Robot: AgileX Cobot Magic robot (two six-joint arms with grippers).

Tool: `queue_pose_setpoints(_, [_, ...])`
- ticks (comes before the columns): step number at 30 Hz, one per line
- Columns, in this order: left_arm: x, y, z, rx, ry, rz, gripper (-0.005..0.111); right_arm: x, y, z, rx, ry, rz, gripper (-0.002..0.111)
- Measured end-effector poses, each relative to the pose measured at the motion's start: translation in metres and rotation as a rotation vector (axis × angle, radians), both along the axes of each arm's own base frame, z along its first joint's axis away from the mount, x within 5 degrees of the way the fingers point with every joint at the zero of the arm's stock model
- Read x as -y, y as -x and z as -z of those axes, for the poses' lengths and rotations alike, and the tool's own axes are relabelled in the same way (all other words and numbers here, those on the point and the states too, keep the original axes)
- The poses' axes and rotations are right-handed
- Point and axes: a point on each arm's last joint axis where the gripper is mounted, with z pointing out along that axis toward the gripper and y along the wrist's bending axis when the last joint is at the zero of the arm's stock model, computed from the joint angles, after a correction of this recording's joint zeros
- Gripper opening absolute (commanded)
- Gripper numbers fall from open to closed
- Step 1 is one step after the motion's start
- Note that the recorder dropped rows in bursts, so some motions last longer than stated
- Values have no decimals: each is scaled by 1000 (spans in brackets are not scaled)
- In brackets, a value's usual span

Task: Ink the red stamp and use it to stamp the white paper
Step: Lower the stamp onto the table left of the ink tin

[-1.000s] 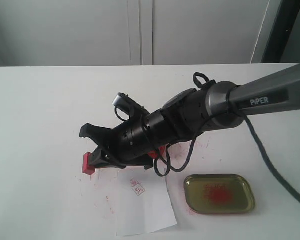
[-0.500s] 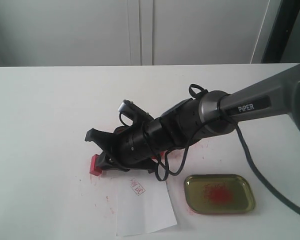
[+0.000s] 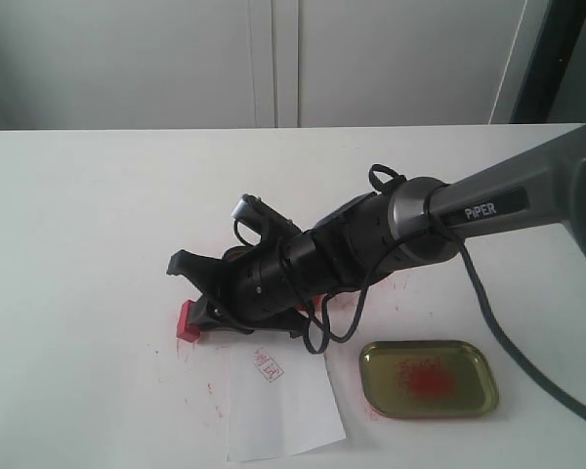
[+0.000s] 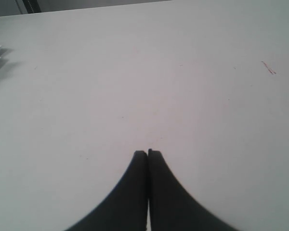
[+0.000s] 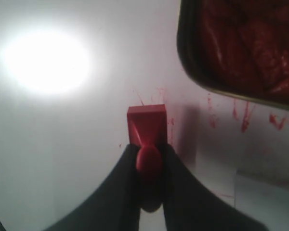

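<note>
Since a second ago your right gripper (image 5: 150, 154) — clamped on the handle of the red stamp (image 3: 188, 321) — has come lower and nearer the white paper (image 3: 283, 405), the stamp now just off the paper's far left corner, open table (image 3: 78, 244) past it, the arm (image 3: 508, 200) slanted low; your left gripper (image 4: 148, 154) is pressed together.
</note>
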Motion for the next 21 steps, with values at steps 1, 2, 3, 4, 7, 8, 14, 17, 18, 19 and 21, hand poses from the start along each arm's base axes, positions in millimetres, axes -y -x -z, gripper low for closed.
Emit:
queue_pose_setpoints(1, [0,0,0,0,0,0,0,0,0,0,0,2,7,4])
queue_pose_setpoints(2, [0,0,0,0,0,0,0,0,-1,0,-7,2,18,5])
queue_pose_setpoints(3, [0,0,0,0,0,0,0,1,-1,0,-12,2,27,5])
queue_pose_setpoints(4, [0,0,0,0,0,0,0,1,-1,0,-23,0,43,5])
queue_pose_setpoints(7, [0,0,0,0,0,0,0,1,-2,1,-35,0,65,5])
queue_pose_setpoints(8, [0,0,0,0,0,0,0,1,-2,1,-41,-2,76,5])
queue_pose_setpoints(14, [0,0,0,0,0,0,0,2,-3,1,-65,-7,106,27])
queue_pose_setpoints(17, [0,0,0,0,0,0,0,2,-3,1,-75,-10,118,35])
queue_pose_setpoints(18, [0,0,0,0,0,0,0,2,-3,1,-80,-11,123,37])
queue_pose_setpoints(19, [0,0,0,0,0,0,0,2,-3,1,-83,-12,126,42])
queue_pose_setpoints(21, [0,0,0,0,0,0,0,2,-3,1,-90,-11,133,45])
